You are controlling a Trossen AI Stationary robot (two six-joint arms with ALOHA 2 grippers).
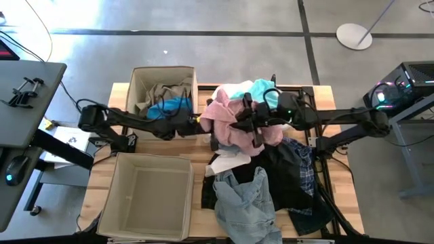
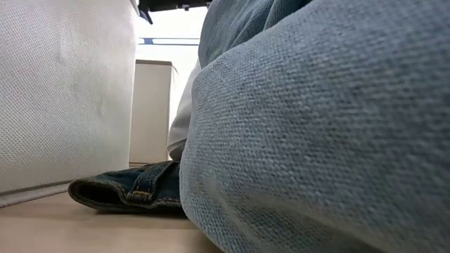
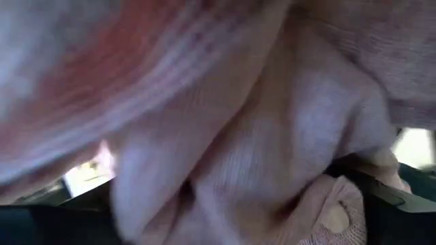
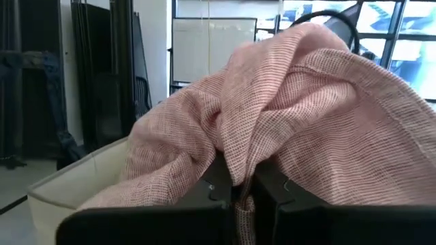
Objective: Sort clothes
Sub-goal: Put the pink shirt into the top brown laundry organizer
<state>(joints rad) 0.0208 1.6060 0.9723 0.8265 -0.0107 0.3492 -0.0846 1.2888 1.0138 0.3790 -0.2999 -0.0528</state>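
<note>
The clothes (image 1: 261,152) lay heaped from the table's (image 1: 121,93) centre toward four o'clock. At centre, the right gripper (image 4: 237,194) pinched the pink garment (image 4: 286,102) tight. The left gripper (image 1: 196,124), at nine o'clock of it, seemingly spread wide, should probably close on a free fold only.

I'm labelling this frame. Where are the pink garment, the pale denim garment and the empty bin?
pink garment (image 1: 224,116), high view, its left fold.
pale denim garment (image 1: 243,203), high view, its middle.
empty bin (image 1: 116,198), high view, its left wall.
</note>
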